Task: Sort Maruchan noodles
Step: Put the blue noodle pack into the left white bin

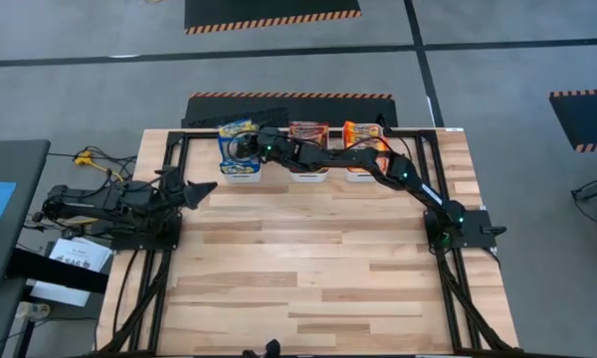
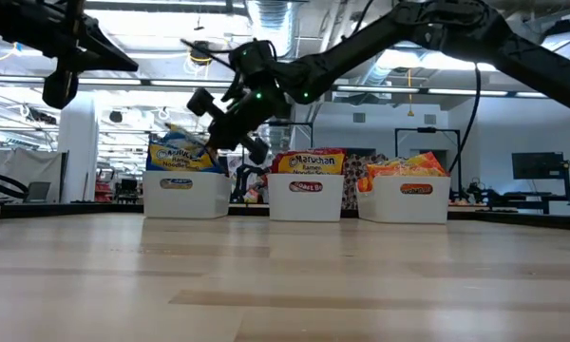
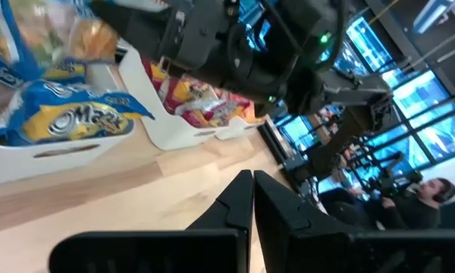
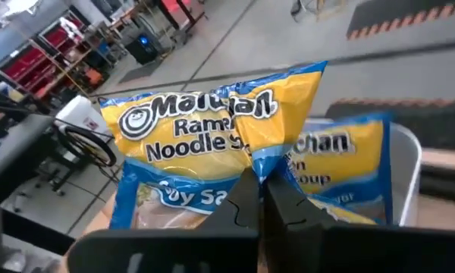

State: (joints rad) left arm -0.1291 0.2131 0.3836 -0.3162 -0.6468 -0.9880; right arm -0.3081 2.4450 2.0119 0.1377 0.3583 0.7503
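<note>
Three white bins stand in a row at the table's far edge. The left bin (image 1: 239, 171) holds blue Maruchan noodle packets (image 2: 178, 152), the middle bin (image 2: 306, 198) maroon ones (image 1: 308, 131), and the right bin (image 2: 404, 200) orange ones (image 1: 361, 132). My right arm reaches across the row, and my right gripper (image 1: 242, 149) is over the left bin, shut on a blue packet (image 4: 205, 129). Another blue packet (image 4: 345, 163) lies in the bin behind it. My left gripper (image 1: 209, 187) waits shut at the table's left side. My right gripper pinches the blue packet between its two shut fingers at an edge (image 4: 252, 168), where the wrapper creases into a fold. The fingers come from the table's right side, slanting a little downward. The packet stands out beyond the fingertips over the left bin; whether it rests on the packets below is hidden.
My right arm (image 1: 378, 164) lies over the middle and right bins. The wooden tabletop (image 1: 308, 259) stretches in front of the bins. Black frame rails (image 1: 169, 159) run along the table's left, right and far sides. A person sits in the room beyond (image 3: 432, 193).
</note>
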